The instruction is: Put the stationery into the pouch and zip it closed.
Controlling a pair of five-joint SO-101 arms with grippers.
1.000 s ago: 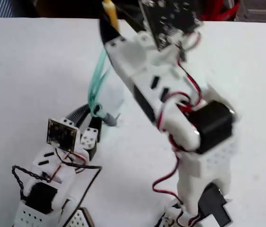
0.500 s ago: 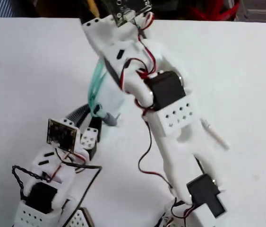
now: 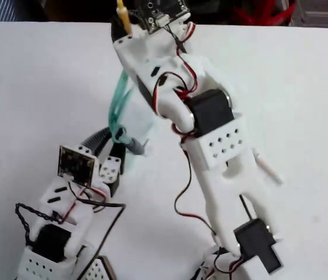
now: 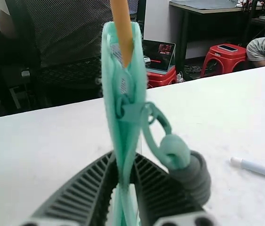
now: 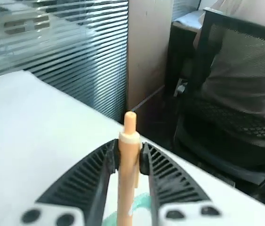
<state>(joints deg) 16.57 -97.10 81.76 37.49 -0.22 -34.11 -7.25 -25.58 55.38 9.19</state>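
The teal pouch (image 4: 123,108) is standing on edge above the table (image 3: 35,87), with the left gripper (image 4: 125,165) clamping its lower part, the right gripper (image 5: 128,147) pinching an orange pen (image 5: 129,125) tip-down at its top edge, and a white pen (image 4: 259,168) lying nearby.

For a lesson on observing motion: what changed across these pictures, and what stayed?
The right arm stretched out lower over the table, uncovering the white pen. The right gripper kept the orange pen at the top of the pouch. The left gripper stayed shut on the pouch.
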